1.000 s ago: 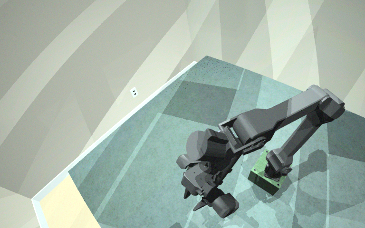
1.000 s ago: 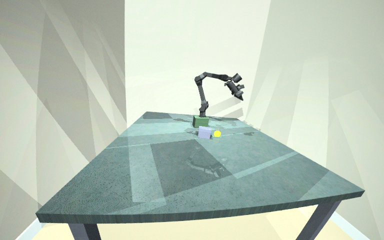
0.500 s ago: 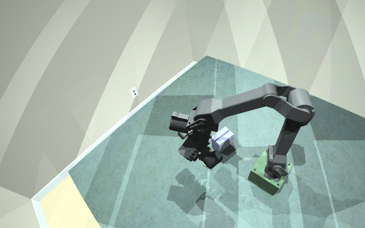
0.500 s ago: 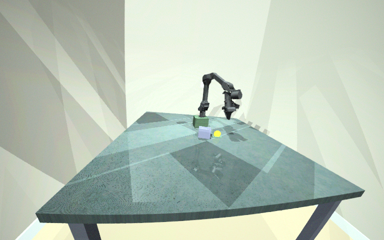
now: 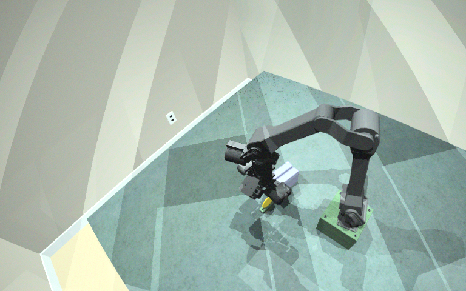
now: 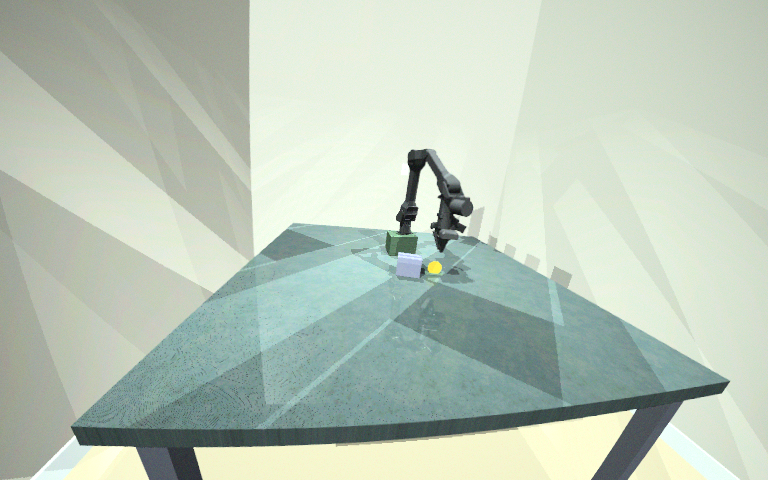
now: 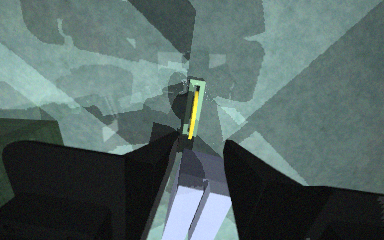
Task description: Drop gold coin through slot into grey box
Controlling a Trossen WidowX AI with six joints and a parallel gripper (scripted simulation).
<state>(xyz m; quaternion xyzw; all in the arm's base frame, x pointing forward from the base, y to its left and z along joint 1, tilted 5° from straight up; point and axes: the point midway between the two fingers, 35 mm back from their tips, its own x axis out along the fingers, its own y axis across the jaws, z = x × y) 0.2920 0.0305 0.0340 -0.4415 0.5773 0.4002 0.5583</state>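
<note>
The gold coin point(image 5: 265, 203) point(image 6: 434, 267) point(image 7: 192, 114) stands on its edge in the dark-green holder point(image 5: 263, 210) point(image 7: 199, 84) on the table. The wrist view shows it edge-on as a thin yellow line. The grey box point(image 5: 286, 173) point(image 6: 408, 264) point(image 7: 195, 210) with a slot in its lid sits right beside the holder. My gripper point(image 5: 267, 196) point(image 6: 441, 246) point(image 7: 201, 141) points down a little above the coin and the box. Its fingers are partly apart with nothing between them. The coin lies just beyond the fingertips in the wrist view.
The arm stands on a green base block point(image 5: 338, 226) point(image 6: 400, 243) close behind the box. The table's edge along the wall point(image 5: 192, 127) is well to the left.
</note>
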